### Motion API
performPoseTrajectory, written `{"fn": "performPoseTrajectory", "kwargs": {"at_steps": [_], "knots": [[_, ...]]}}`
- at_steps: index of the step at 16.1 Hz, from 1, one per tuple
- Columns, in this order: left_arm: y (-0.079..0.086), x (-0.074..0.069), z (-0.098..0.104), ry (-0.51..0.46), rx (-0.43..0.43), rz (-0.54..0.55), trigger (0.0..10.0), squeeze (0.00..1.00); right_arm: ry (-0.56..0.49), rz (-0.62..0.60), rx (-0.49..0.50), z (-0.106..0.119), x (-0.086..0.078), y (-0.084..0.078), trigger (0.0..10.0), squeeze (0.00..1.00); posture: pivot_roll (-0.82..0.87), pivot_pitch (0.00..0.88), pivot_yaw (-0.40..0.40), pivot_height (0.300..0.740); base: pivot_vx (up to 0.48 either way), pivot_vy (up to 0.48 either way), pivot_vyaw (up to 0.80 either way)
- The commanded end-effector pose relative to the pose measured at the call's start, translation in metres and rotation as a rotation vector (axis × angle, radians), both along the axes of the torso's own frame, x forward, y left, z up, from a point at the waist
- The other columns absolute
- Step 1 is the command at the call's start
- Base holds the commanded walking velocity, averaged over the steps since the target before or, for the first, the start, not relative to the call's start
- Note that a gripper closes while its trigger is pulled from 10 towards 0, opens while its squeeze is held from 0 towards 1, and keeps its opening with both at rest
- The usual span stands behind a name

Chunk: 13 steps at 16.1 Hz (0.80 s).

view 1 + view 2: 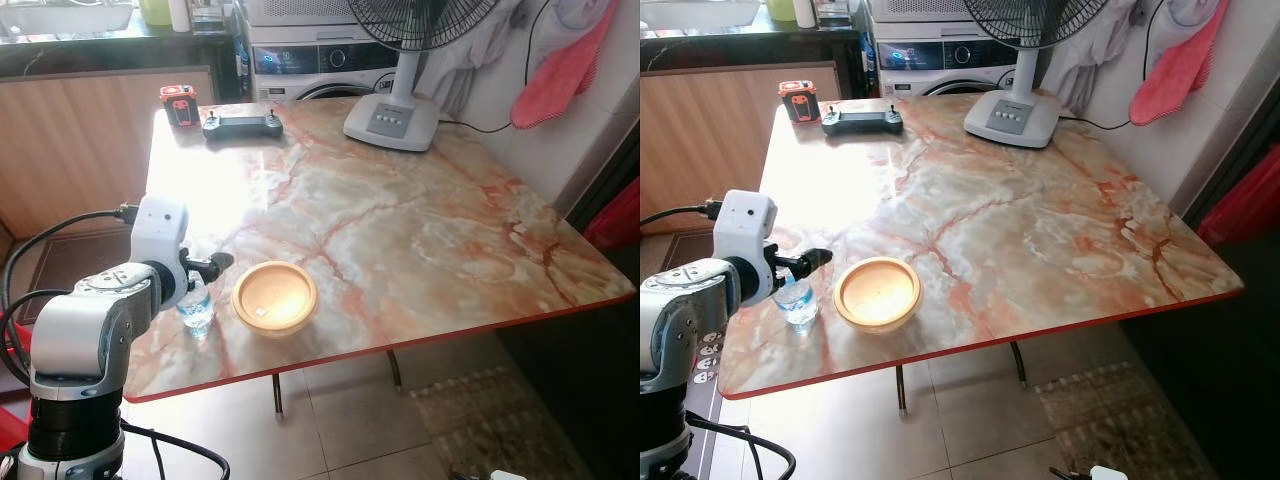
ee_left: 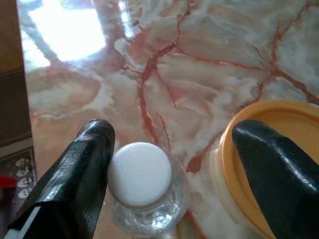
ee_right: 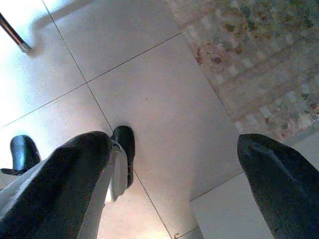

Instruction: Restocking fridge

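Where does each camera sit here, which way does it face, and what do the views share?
Left eye: head, facing down at the marble table; left arm in view.
Right eye: same scene, showing the fan base.
Left wrist: above the water bottle, left gripper open around it, bowl beside.
Right wrist: facing floor tiles; right gripper open.
Shared: bottle and bowl.

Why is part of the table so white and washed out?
Glare: in the left eye view, light bounces off the glossy marble table, bleaching a patch near the controller; the left wrist view catches the same glare beyond the bottle, itself sharp between open fingers.
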State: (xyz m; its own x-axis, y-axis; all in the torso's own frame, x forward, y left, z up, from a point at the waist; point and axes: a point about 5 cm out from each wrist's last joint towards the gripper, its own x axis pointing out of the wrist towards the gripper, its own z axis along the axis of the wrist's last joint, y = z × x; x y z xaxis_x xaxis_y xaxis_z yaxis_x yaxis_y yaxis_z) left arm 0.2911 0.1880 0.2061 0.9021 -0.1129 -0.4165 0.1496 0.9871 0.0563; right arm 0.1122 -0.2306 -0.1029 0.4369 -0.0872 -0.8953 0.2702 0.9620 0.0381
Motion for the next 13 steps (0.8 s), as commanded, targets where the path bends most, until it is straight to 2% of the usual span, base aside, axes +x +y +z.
{"fn": "performPoseTrajectory", "kwargs": {"at_steps": [1, 5, 13], "knots": [[-0.003, -0.004, 0.000, 0.009, 0.004, -0.017, 10.0, 0.00, -0.001, -0.010, 0.002, 0.000, 0.000, -0.001, 10.0, 0.00, 0.15, 0.000, -0.057, 0.740, 0.000, 0.000, 0.00], [-0.006, -0.015, 0.005, 0.015, 0.013, -0.023, 10.0, 0.00, -0.001, -0.012, 0.007, 0.000, 0.000, 0.000, 10.0, 0.00, 0.16, 0.000, -0.050, 0.740, 0.000, 0.000, 0.00], [0.000, -0.023, 0.009, 0.035, 0.048, -0.011, 10.0, 0.00, -0.003, -0.019, 0.024, -0.001, 0.000, 0.004, 10.0, 0.00, 0.17, 0.000, -0.033, 0.740, 0.000, 0.000, 0.00]]}}
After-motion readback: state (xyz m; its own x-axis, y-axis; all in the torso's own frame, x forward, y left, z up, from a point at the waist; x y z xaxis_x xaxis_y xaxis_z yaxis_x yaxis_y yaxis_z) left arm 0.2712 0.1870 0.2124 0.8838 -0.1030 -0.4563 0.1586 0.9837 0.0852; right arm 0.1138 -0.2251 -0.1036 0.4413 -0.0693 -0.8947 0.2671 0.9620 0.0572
